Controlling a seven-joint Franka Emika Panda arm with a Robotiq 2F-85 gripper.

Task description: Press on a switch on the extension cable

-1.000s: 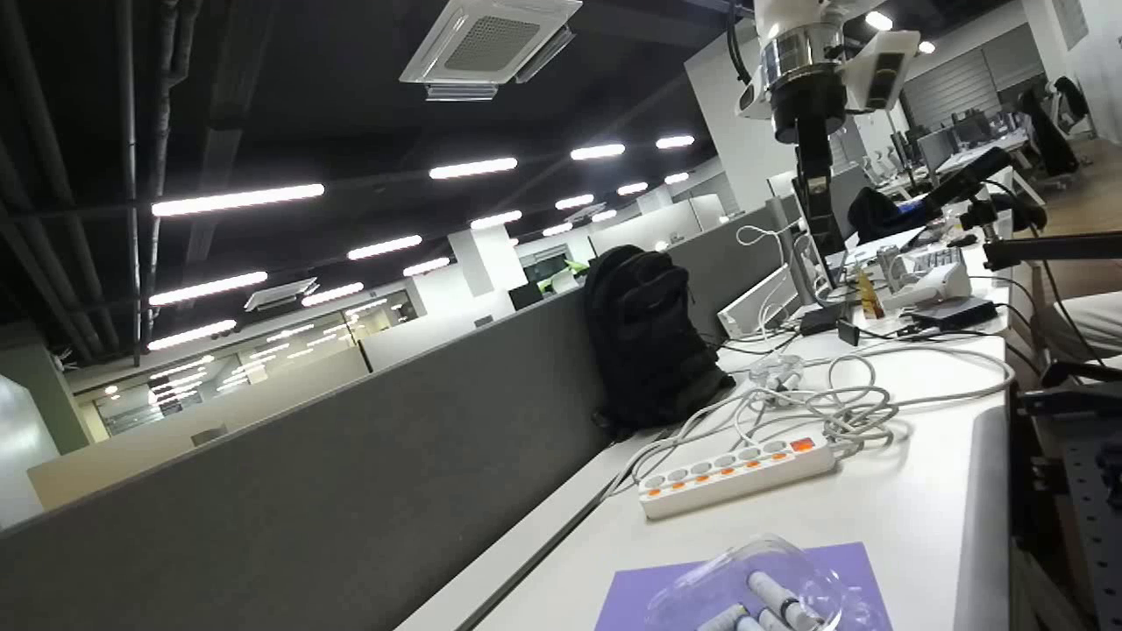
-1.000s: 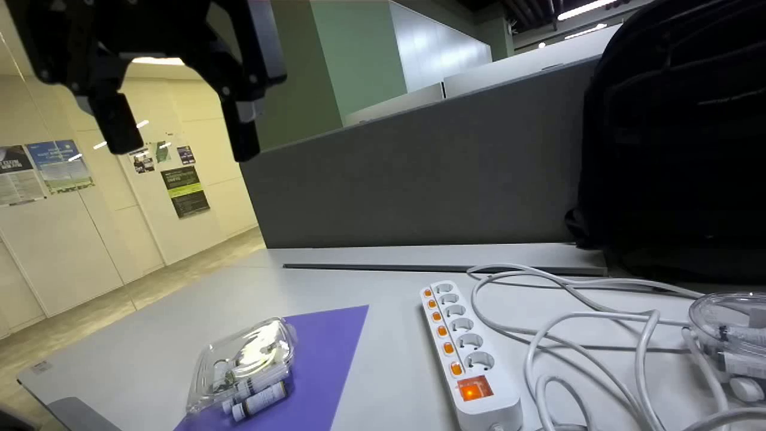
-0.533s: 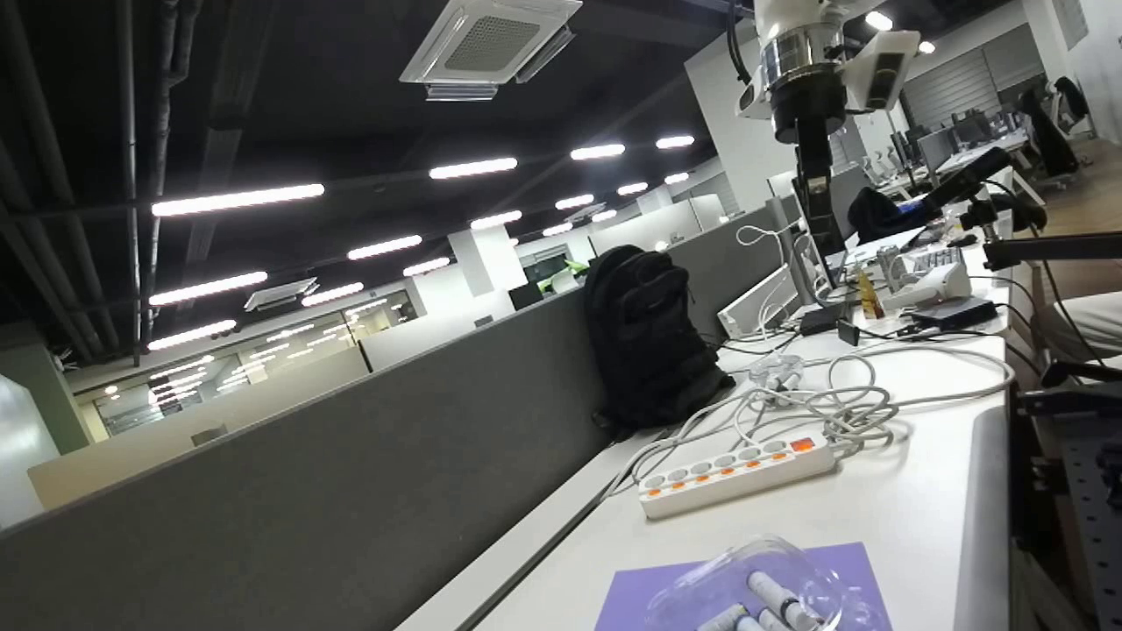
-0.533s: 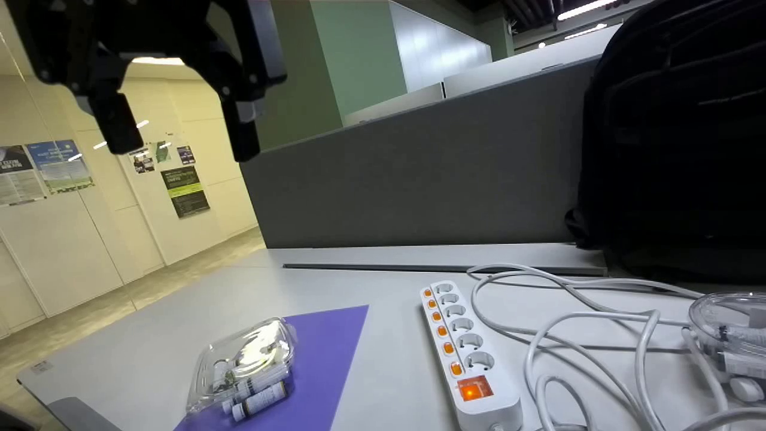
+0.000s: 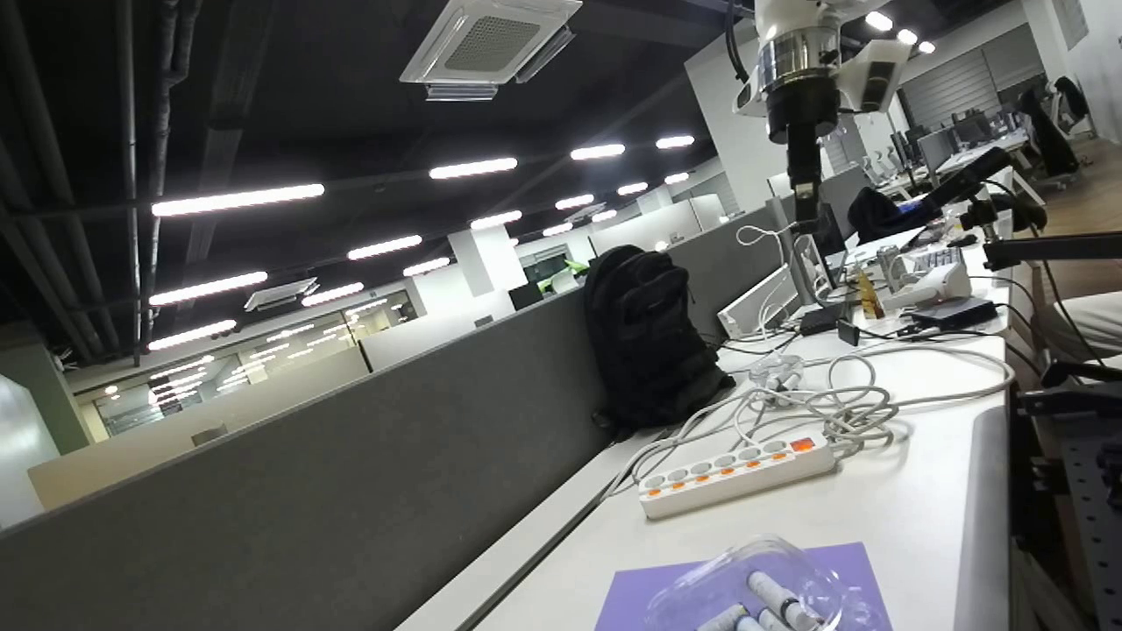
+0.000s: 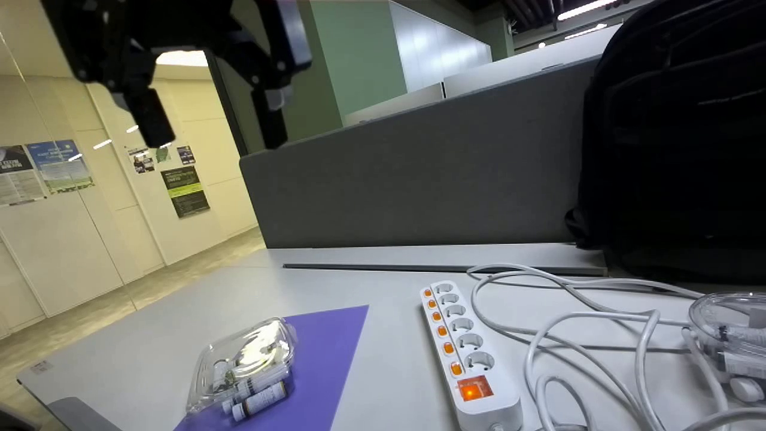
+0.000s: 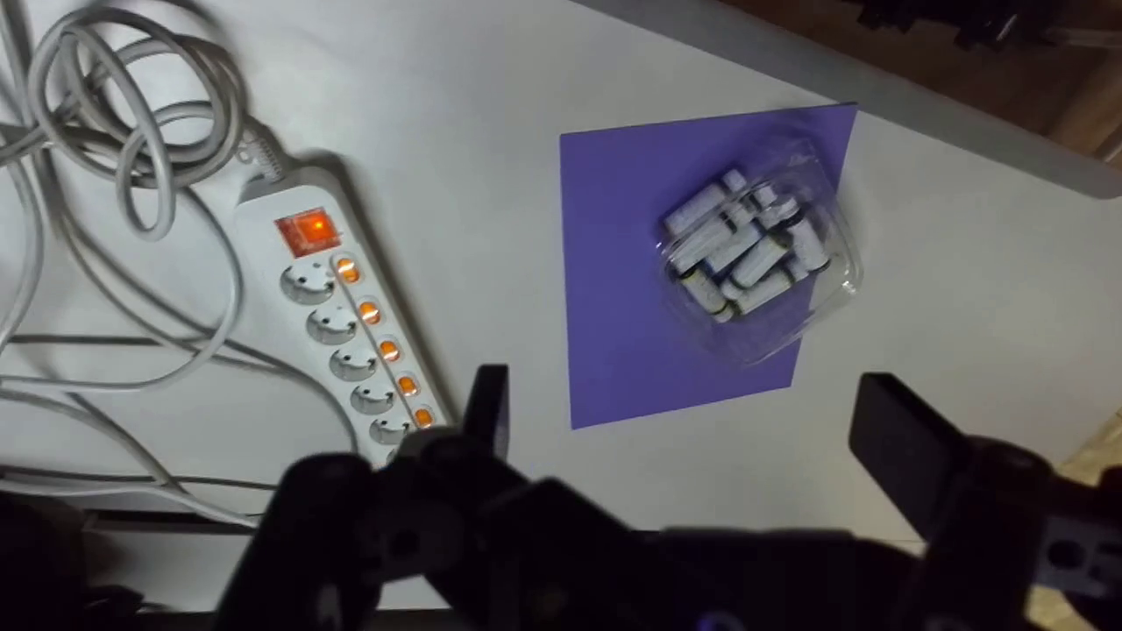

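The extension cable (image 5: 736, 480) is a white power strip lying on the desk, with a row of sockets and small orange switches. It also shows in an exterior view (image 6: 461, 341) and in the wrist view (image 7: 355, 337). A larger lit red-orange switch (image 6: 474, 389) sits at its cord end, and also shows in the wrist view (image 7: 307, 231). My gripper (image 6: 216, 143) is open and empty, high above the desk and apart from the strip. In the wrist view, my gripper (image 7: 684, 386) has the strip to its left, its far end hidden behind a finger.
A purple sheet (image 7: 614, 350) lies beside the strip with a clear plastic box (image 7: 754, 350) of small vials on it. Tangled white cords (image 6: 598, 347) lie across the strip's other side. A black backpack (image 5: 649, 342) leans on the grey partition (image 6: 419, 173). Another clear container (image 6: 736, 329) stands among the cords.
My gripper has moved rightward and slightly up in an exterior view, and a little left and up, more upright, in another. It stays open. The strip and other things have not moved.
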